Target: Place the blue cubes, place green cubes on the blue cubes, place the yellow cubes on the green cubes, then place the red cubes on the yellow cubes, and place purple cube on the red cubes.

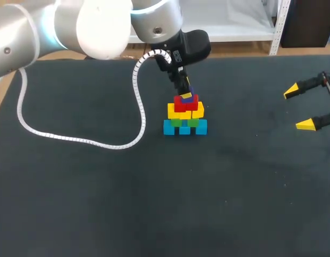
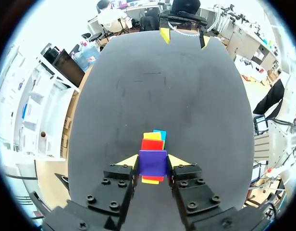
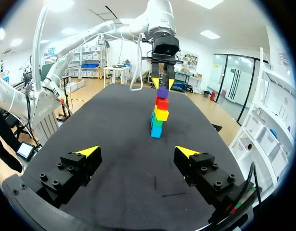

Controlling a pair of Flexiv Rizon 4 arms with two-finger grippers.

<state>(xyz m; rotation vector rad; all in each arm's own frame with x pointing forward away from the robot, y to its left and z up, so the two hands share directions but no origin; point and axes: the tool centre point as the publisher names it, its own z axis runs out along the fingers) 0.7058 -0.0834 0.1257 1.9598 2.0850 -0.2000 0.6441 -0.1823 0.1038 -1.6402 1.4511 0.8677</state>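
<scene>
Left wrist view shows my left gripper [image 2: 153,161] clamped on the small purple cube [image 2: 153,166] right atop the red cubes [image 2: 152,144] crowning the colourful block stack [image 1: 184,119]; releasing off-centre, I reckon, could tip it or topple everything.

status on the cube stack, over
Left gripper shut on purple cube, just above the red cubes. Right gripper open, off to the side. Nothing in the way.
</scene>
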